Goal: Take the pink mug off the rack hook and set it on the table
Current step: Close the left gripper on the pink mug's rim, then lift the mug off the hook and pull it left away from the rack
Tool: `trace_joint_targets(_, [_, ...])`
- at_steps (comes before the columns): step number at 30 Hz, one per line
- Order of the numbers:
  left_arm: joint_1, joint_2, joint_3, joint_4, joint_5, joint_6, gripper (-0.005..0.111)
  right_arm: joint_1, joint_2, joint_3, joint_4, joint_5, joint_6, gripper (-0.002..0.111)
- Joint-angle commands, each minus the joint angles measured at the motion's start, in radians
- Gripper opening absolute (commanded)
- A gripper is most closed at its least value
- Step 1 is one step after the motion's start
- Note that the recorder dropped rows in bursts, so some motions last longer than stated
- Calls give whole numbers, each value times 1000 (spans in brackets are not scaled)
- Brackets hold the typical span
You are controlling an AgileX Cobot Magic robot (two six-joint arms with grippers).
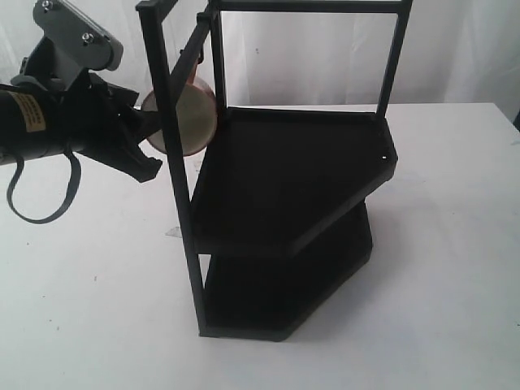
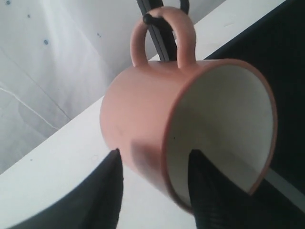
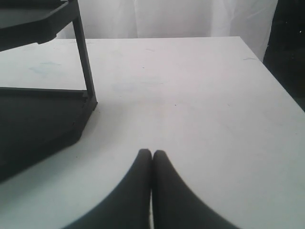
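On the upper side bar of the rack (image 1: 284,171), the pink mug (image 2: 138,114) hangs by its handle (image 2: 164,28) from the hook (image 2: 148,19), tipped on its side with the cream mouth facing out toward my left gripper, so nothing of the real job is finished yet: the mug is still up in the air and well above the table (image 1: 97,309). My left gripper (image 2: 155,155) has reached it and sits astride the lower wall of the mug, one finger outside against the pink and the other inside the mouth; the jaws stand partly apart with the wall between them, and I cannot tell whether they are pinching it or only bracketing it. My right gripper (image 3: 152,155) is pressed shut on nothing, low over bare table off to the far side of the rack. By my reckoning the approach is done, and what is left is a firm grip, slipping the handle off the hook, carrying the mug clear of the bar and setting it down on the table
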Motion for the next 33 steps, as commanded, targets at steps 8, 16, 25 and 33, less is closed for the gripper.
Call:
trace_joint_targets(8, [-5,-1,-4,7,30,-2,0,6,-7,2,-4,-3,0,0])
trace_joint_targets(16, [-5,-7,-4,7,30,-10,0,6,-7,2,-4,-3,0,0])
trace_joint_targets(25, [-5,-73,-4,-5,32,-12,0,6,-7,2,-4,-3,0,0])
trace_joint_targets(33, [-5,-110,-4,-5,75,18,0,6,-7,2,-4,-3,0,0])
